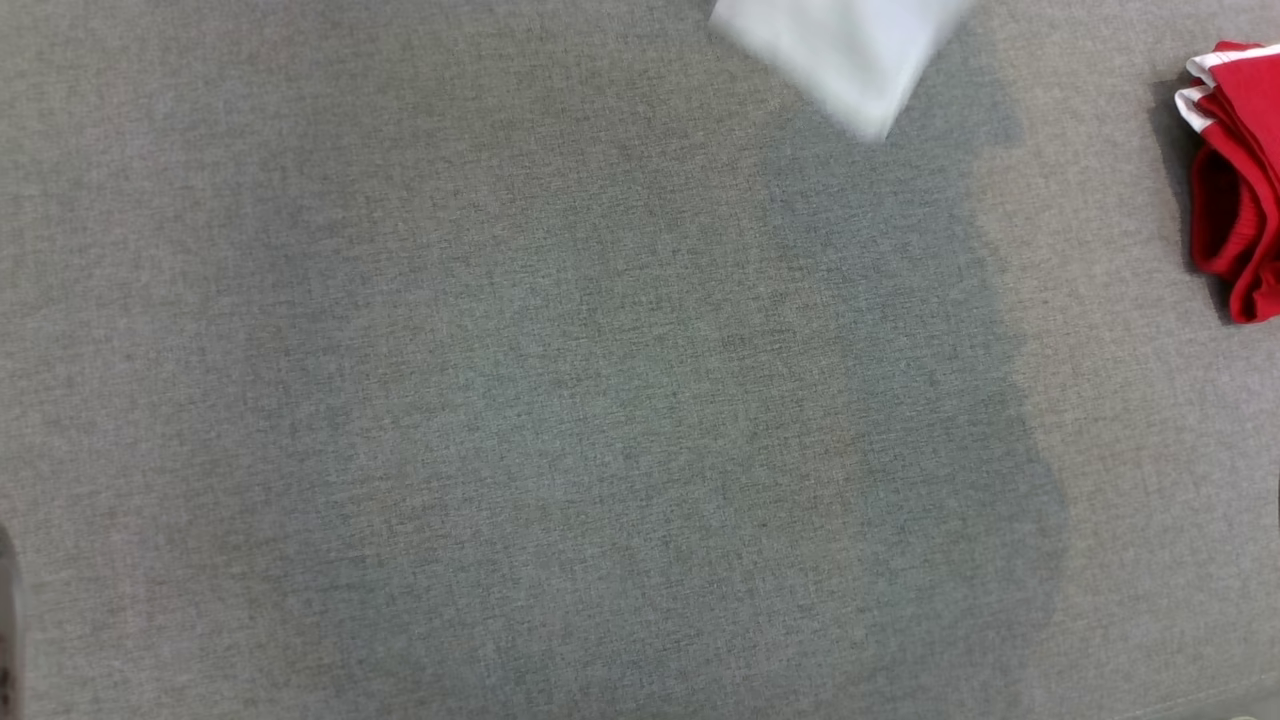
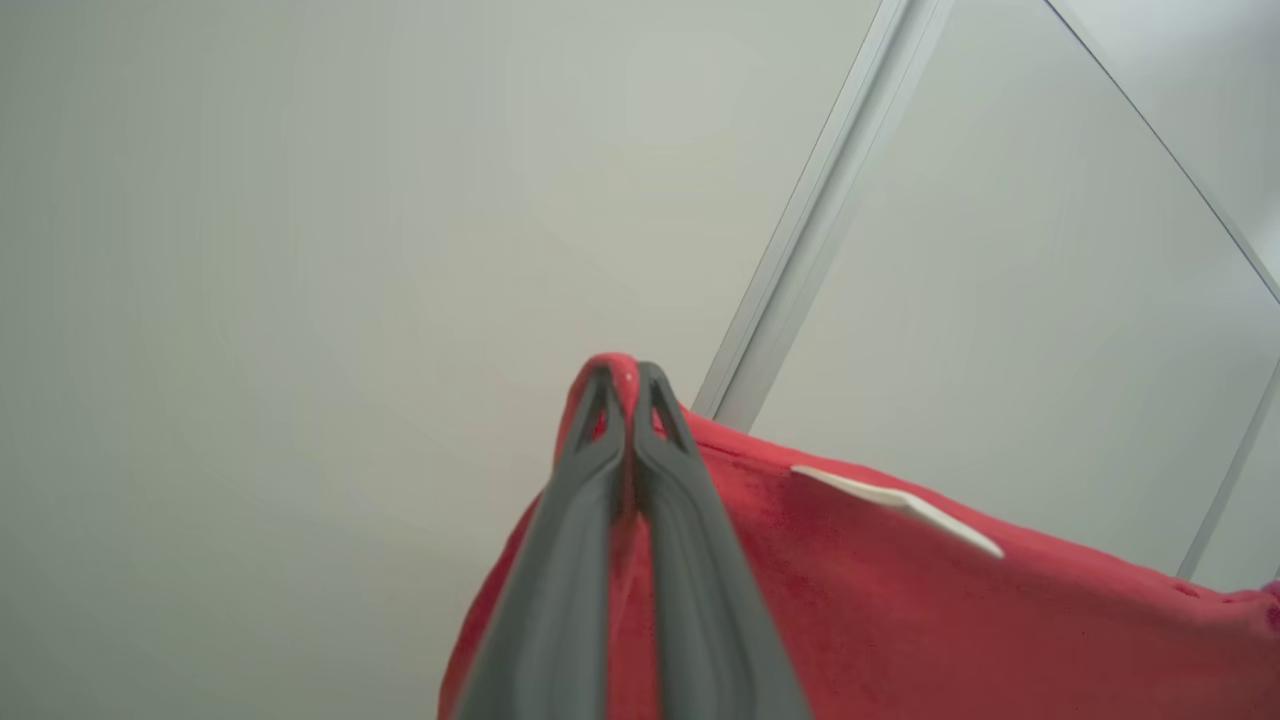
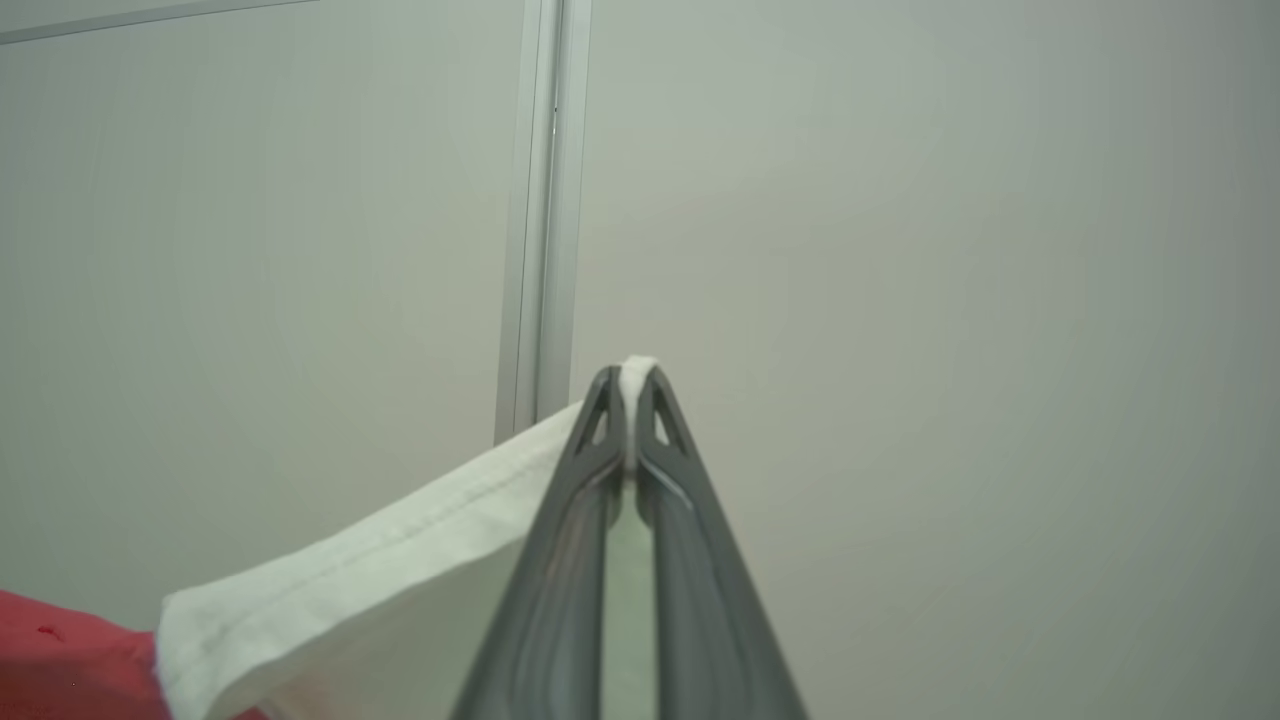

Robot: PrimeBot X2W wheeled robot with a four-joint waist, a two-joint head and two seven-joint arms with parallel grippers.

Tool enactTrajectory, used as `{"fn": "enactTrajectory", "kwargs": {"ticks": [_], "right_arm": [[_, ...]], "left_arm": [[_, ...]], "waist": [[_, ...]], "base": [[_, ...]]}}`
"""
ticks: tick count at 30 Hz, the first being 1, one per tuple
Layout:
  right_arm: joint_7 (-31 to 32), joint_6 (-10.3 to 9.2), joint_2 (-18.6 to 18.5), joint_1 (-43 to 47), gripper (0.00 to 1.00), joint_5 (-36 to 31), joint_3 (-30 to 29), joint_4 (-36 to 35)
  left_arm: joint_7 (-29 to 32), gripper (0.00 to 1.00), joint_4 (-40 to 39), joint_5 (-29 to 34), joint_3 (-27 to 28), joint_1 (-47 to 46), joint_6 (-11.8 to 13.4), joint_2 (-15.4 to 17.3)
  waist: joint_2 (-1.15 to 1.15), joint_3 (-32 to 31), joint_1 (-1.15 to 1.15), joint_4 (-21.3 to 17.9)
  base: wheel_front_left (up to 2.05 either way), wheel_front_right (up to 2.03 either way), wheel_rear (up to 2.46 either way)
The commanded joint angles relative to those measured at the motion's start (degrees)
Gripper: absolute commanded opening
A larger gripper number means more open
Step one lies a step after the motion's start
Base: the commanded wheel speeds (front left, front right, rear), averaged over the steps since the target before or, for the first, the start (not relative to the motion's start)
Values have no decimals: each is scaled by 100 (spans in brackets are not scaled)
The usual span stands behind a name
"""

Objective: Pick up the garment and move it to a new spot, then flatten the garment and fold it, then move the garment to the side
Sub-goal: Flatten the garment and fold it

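The garment is red with white parts. In the left wrist view my left gripper is shut on a red edge of the garment, which hangs away to the right and carries a small white tag. My right gripper is shut on a white hemmed edge of the garment, with red cloth beyond it at the lower left. Both grippers point up at pale wall panels. In the head view a blurred white piece of cloth hangs at the top above the grey table.
A crumpled red cloth with white trim lies at the table's right edge; I cannot tell whether it belongs to the held garment. A broad shadow falls across the table's middle. Pale panels with a metal strip stand behind the grippers.
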Motion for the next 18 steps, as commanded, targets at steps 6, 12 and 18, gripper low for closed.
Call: {"fn": "enactTrajectory", "kwargs": {"ticks": [6, 12, 18], "right_arm": [[-359, 1, -162, 75, 0, 231, 579, 406], [-304, 1, -304, 1287, 0, 618, 1345, 438], [-49, 1, -350, 2773, 0, 1105, 1589, 223]], "left_arm": [[-663, 0, 409, 234, -81, -108, -273, 52], [-1048, 0, 876, 245, -355, 866, -453, 114], [-1325, 0, 1300, 59, -469, 1937, -497, 72]], "waist": [[0, 42, -2, -68], [0, 26, -2, -39], [0, -197, -2, 81]], "base": [[0, 0, 0], [0, 0, 0], [0, 0, 0]]}}
